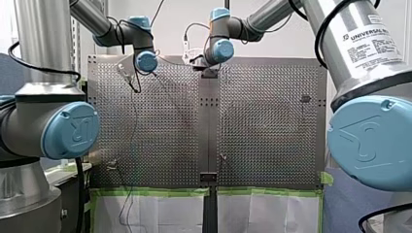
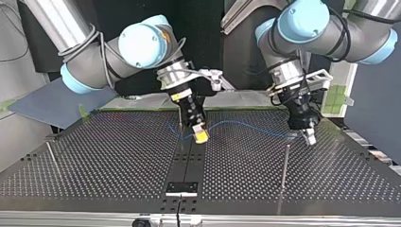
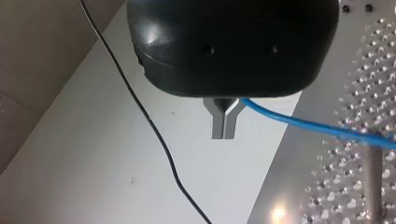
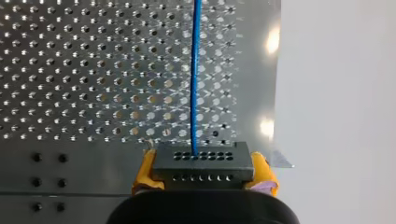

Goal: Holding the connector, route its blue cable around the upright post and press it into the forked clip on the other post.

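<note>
Perforated metal forms the desk (image 2: 118,156). The connector (image 4: 203,165), a small black block, sits between the yellow pads (image 4: 262,173) of my right gripper (image 4: 203,171), whose jaws are closed on it. Its blue cable (image 4: 195,70) leaves the block's front. In the top view it runs in a loose line low over the desk to my left gripper (image 3: 223,125). That gripper's metal jaws are pressed together. The cable passes their root, and I cannot tell whether it is pinched there.

I judge the routing barely begun: the cable wraps no post. One post (image 2: 285,165) stands just beside the cable's far end, and contact is unclear. Another thin post (image 2: 51,156) stands well apart. I cannot make out which post carries the forked clip, and no cable shows seated in one. No box or tray shows.
</note>
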You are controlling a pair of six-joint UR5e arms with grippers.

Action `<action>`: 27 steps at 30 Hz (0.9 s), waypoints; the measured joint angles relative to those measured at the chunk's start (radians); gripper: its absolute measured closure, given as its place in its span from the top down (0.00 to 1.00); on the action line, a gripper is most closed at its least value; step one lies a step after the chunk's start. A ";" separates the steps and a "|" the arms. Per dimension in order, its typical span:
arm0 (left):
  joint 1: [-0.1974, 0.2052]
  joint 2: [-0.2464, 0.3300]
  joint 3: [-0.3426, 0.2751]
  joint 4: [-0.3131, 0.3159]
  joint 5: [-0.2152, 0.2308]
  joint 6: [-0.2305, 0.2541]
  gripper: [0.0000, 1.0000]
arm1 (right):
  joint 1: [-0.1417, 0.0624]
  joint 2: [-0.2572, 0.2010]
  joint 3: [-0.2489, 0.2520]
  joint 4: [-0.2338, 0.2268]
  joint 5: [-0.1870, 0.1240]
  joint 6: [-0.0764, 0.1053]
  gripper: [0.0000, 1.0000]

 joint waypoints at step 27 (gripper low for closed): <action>0.230 -0.153 0.117 -0.025 0.225 -0.028 0.03 | -0.021 0.006 -0.069 0.181 -0.007 0.012 0.38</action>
